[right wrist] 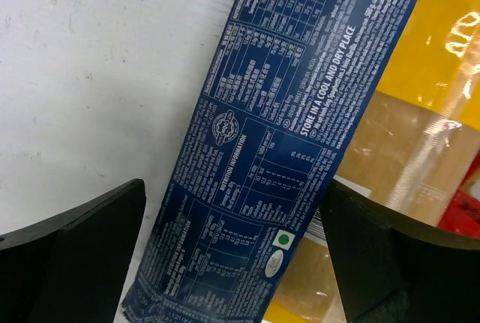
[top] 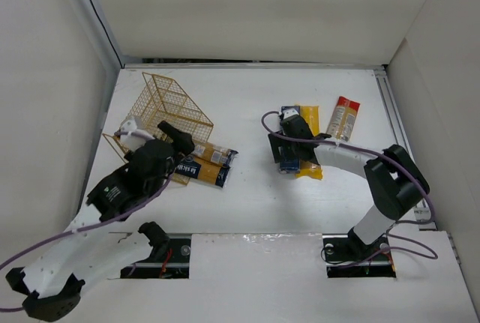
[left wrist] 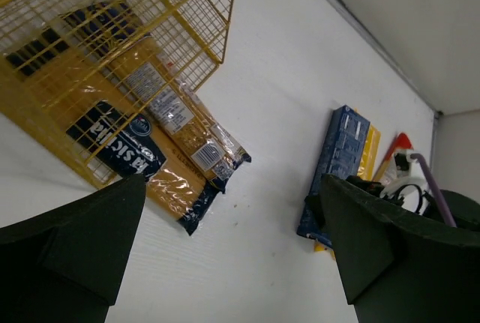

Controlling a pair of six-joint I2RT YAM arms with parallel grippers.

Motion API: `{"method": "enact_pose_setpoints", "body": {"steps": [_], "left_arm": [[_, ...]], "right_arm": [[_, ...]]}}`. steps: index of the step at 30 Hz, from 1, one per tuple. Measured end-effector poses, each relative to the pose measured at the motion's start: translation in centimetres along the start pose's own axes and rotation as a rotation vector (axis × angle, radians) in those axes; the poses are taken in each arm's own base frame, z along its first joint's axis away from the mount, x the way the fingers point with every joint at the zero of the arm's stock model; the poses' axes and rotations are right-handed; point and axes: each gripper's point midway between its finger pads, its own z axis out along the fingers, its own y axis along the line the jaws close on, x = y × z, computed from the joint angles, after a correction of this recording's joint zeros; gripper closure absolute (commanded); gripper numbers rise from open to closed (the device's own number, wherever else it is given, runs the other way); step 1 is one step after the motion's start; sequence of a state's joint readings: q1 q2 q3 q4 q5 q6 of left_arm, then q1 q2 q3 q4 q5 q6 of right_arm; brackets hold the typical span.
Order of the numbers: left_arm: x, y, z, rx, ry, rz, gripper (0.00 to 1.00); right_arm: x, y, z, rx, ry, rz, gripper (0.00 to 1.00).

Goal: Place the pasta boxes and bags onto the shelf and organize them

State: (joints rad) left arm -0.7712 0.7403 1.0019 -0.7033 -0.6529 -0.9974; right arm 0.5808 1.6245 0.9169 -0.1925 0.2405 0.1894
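White panel walls [top: 247,8] box in the white table [top: 255,210]. Near its far-left corner sits the wire shelf [top: 176,106], with two yellow packs [top: 206,164] half inside it below the left end effector [left wrist: 232,184], whose jaws are spread and empty. Toward the far-right, the right end effector [right wrist: 232,188], equally wide, hovers over the blue box [right wrist: 262,158] beside the yellow bag [top: 309,121] and the red bag [top: 343,118].

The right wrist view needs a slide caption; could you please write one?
Open right end effector above the dark blue pasta box lying alongside a yellow bag.

Bright, even, diffuse light; soft faint shadows on white table [top: 262,195]. Wrist views: fingers [right wrist: 67,263] dark, blurred. Print on dark blue box [right wrist: 255,151] under right hand [right wrist: 232,218] sharp; glare on yellow bag [right wrist: 427,113] beside it.
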Motion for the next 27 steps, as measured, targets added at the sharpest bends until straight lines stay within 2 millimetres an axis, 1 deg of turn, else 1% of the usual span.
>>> {"method": "enact_pose_setpoints", "body": {"steps": [2, 4, 6, 7, 8, 9, 10, 11, 12, 14, 15, 16, 17, 19, 22, 25, 27], "left_arm": [[-0.6, 1.5, -0.9, -0.016, -0.024, -0.053, 0.00], [-0.8, 2.5, -1.3, -0.034, -0.041, -0.089, 0.00], [-0.4, 3.3, -1.0, -0.065, -0.041, -0.097, 0.00], [0.1, 3.7, -0.8, -0.085, -0.035, -0.092, 0.00], [0.5, 4.0, -0.5, -0.103, -0.027, -0.083, 0.00], [1.0, 4.3, -0.2, -0.124, -0.018, -0.069, 0.00], [1.3, 4.4, 0.1, -0.139, -0.012, -0.058, 0.00], [1.6, 4.5, 0.4, -0.154, -0.007, -0.045, 0.00], [1.8, 4.6, 0.7, -0.165, -0.003, -0.034, 0.00], [2.2, 4.4, 1.2, -0.174, 0.001, -0.016, 0.00], [2.4, 4.2, 1.4, -0.172, 0.003, -0.011, 0.00], [2.6, 4.0, 1.7, -0.167, 0.006, -0.002, 0.00], [2.6, 3.6, 1.9, -0.158, 0.005, 0.005, 0.00], [2.7, 2.8, 2.5, -0.145, 0.003, 0.021, 0.00], [3.2, 2.1, 3.6, -0.156, 0.011, 0.063, 0.00], [3.5, 1.6, 4.8, -0.164, 0.027, 0.093, 0.00], [2.9, 1.9, 6.1, -0.178, 0.038, 0.089, 0.00]], "right_arm": [[0.4, 0.4, 0.4, 0.000, 0.013, 0.002, 0.00], [0.6, 0.5, 0.5, 0.001, 0.019, 0.011, 0.03], [0.6, 0.4, 0.5, 0.005, 0.018, 0.023, 0.15], [0.7, 0.3, 0.5, 0.009, 0.016, 0.028, 0.23], [0.8, 0.2, 0.6, 0.015, 0.013, 0.032, 0.41], [0.8, 0.2, 0.6, 0.020, 0.009, 0.038, 0.53], [0.8, 0.1, 0.6, 0.023, 0.002, 0.047, 0.61], [0.4, 0.0, 0.5, 0.031, -0.014, 0.062, 0.66], [0.1, -0.1, 0.3, 0.036, -0.027, 0.067, 0.76], [0.0, -0.4, -0.1, 0.040, -0.040, 0.061, 0.83], [0.0, -0.6, -0.3, 0.045, -0.043, 0.059, 0.93], [0.1, -0.7, -0.5, 0.050, -0.043, 0.047, 0.98], [0.2, -0.7, -0.8, 0.054, -0.045, 0.023, 1.00], [0.2, -1.0, -1.4, 0.070, -0.053, -0.040, 1.00], [-0.3, -1.0, -3.2, 0.076, -0.083, -0.181, 1.00], [-1.6, -0.4, -5.4, 0.020, -0.163, -0.302, 1.00], [-3.1, 0.4, -6.9, -0.047, -0.244, -0.376, 1.00]]}}
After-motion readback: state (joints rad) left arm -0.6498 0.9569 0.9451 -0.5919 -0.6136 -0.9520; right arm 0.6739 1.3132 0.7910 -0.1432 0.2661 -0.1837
